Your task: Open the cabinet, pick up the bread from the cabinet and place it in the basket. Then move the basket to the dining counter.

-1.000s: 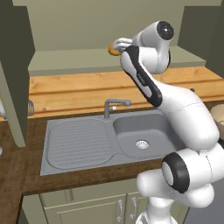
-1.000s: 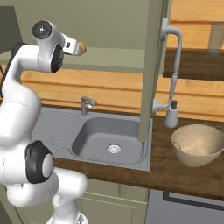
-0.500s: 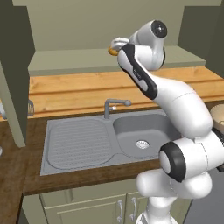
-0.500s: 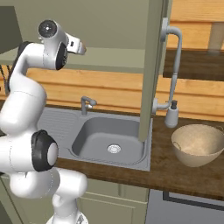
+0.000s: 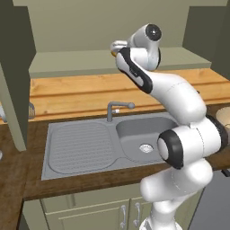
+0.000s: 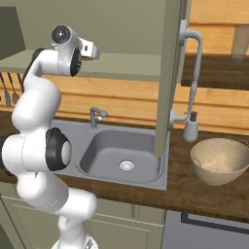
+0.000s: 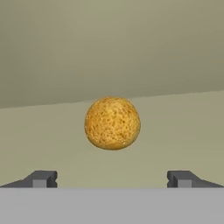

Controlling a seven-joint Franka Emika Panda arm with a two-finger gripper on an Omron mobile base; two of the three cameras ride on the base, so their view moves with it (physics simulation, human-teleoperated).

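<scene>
One bread [image 7: 112, 123] sits on the shelf inside the open cabinet [image 5: 112, 60], ahead of the tool [image 7: 112, 179], whose two fingers are spread wide. One basket [image 6: 221, 161] rests on the worktop [image 6: 204, 194].

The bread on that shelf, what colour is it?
Golden-brown and speckled: the bread shows best in the hand view.

My arm [image 6: 44, 92] reaches into the open cabinet [image 6: 171, 73] above the sink [image 6: 124, 155]; the basket [image 6: 220, 161] sits on the tabletop [image 6: 194, 192].
</scene>
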